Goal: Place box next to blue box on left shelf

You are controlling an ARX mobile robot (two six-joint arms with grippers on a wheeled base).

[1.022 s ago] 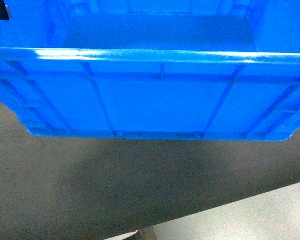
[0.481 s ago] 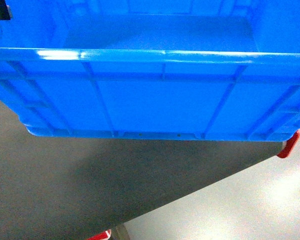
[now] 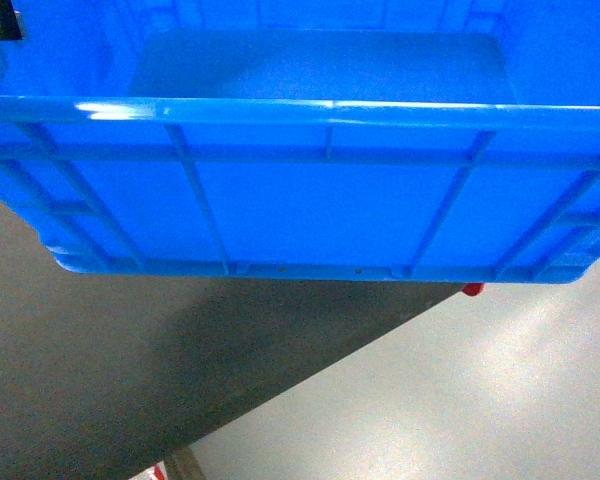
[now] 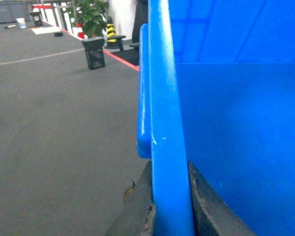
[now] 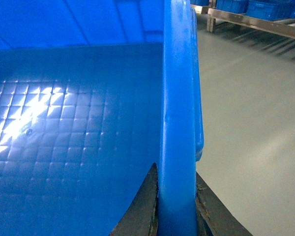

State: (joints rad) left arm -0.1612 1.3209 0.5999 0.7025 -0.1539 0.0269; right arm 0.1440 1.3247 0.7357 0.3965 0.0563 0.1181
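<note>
A large open blue box (image 3: 320, 200) fills the upper part of the head view, hanging above the floor. My left gripper (image 4: 169, 166) is shut on its left side rim (image 4: 164, 113), with a black finger (image 4: 137, 206) on the outside and another inside. On the opposite rim (image 5: 177, 98), my right gripper (image 5: 176, 169) is shut too, with one finger (image 5: 142, 206) inside the box. The box is empty, with a gridded bottom (image 5: 64, 128). I cannot tell whether the rack far off in the right wrist view is the left shelf.
Below the box, dark grey floor (image 3: 100, 380) meets light grey floor (image 3: 460, 400); a red object (image 3: 472, 290) peeks from under the box. To the left stand a black crate (image 4: 94, 53) and a potted plant (image 4: 91, 14). A metal rack with blue crates (image 5: 255, 17) stands far right.
In the head view the floor has slid left under the box and the light grey area has grown. The red object moved left. Both grips are unchanged.
</note>
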